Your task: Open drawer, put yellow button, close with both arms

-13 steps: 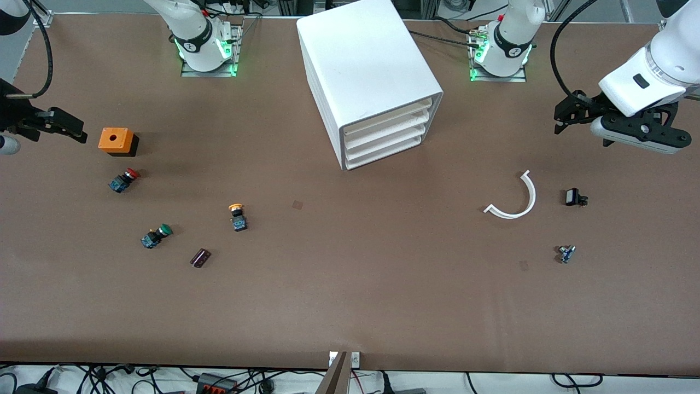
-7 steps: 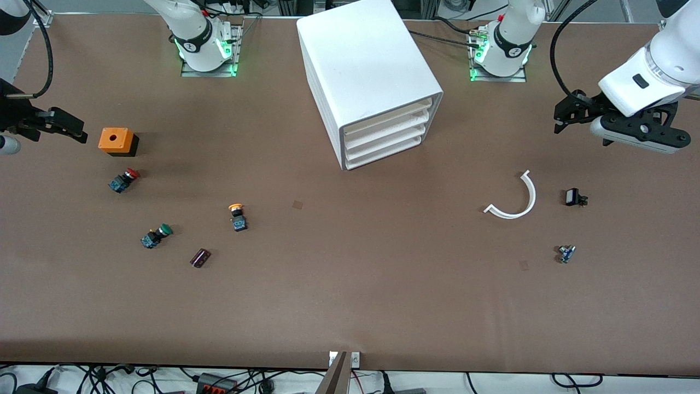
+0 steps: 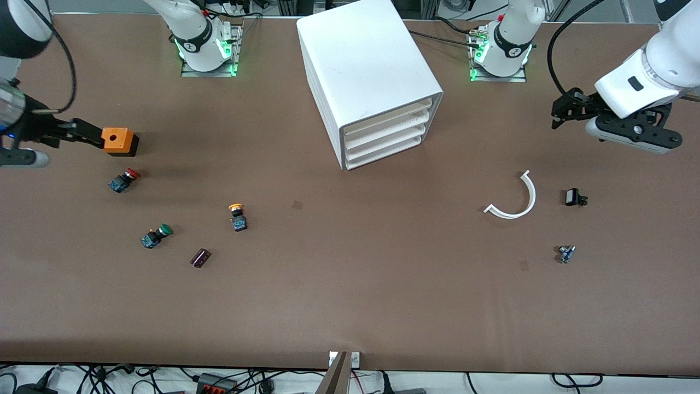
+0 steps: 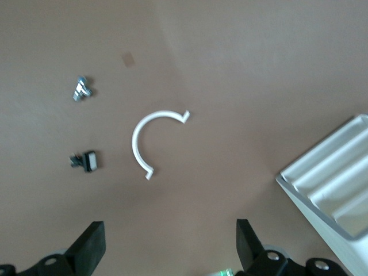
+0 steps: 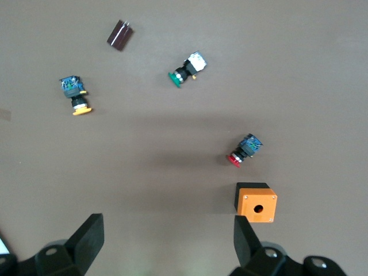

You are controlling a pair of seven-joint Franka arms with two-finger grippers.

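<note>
The yellow button [image 3: 237, 215] lies on its side on the brown table, nearer to the front camera than the white drawer cabinet [image 3: 367, 71]; the right wrist view shows the yellow button [image 5: 76, 95] too. The cabinet's stacked drawers [image 3: 384, 137] all sit pushed in. My right gripper [image 3: 83, 134] hangs open and empty over the table just beside the orange box [image 3: 116, 140]. My left gripper [image 3: 559, 112] hangs open and empty over the left arm's end of the table. Both wrist views show wide jaws, right gripper [image 5: 167, 244] and left gripper [image 4: 169, 247], with only table between them.
A red-capped button [image 3: 123, 179], a green-capped button [image 3: 156, 235] and a dark brown block [image 3: 200, 258] lie near the yellow one. At the left arm's end lie a white curved strip [image 3: 517, 200], a small black part [image 3: 574, 197] and a small metal part [image 3: 566, 253].
My right gripper has swung in toward the orange box and now nearly reaches it. My left gripper has shifted slightly toward the cabinet. Nothing on the table has moved.
</note>
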